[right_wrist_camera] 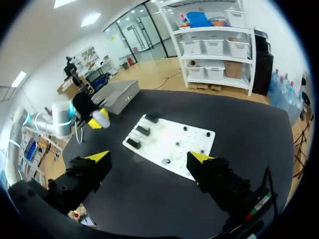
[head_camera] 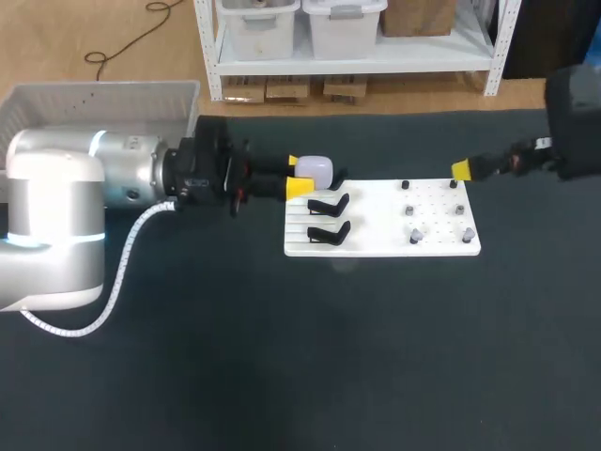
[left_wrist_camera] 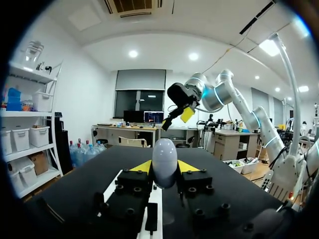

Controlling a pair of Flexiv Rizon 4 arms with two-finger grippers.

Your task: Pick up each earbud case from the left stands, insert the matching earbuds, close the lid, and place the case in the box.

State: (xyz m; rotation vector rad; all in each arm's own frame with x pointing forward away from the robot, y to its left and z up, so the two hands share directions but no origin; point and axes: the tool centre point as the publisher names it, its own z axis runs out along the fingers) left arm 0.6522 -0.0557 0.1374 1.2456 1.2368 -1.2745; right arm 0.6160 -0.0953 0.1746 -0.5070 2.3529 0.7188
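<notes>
A pale, rounded earbud case (head_camera: 317,170) is clamped between the yellow tips of my left gripper (head_camera: 299,175), held above the back left corner of the white board (head_camera: 376,242). In the left wrist view the case (left_wrist_camera: 164,160) stands upright between the fingers, lid closed. Two black stands (head_camera: 329,203) (head_camera: 329,232) on the board's left side are bare. Small earbuds (head_camera: 414,235) sit on pegs on its right side. My right gripper (head_camera: 462,170) hovers open off the board's back right corner; in its own view the open gripper (right_wrist_camera: 149,157) looks down over the board (right_wrist_camera: 174,144).
A grey plastic box (head_camera: 94,103) stands at the back left of the dark table, behind my left arm. It also shows in the right wrist view, where the box (right_wrist_camera: 119,94) lies past the case (right_wrist_camera: 102,118).
</notes>
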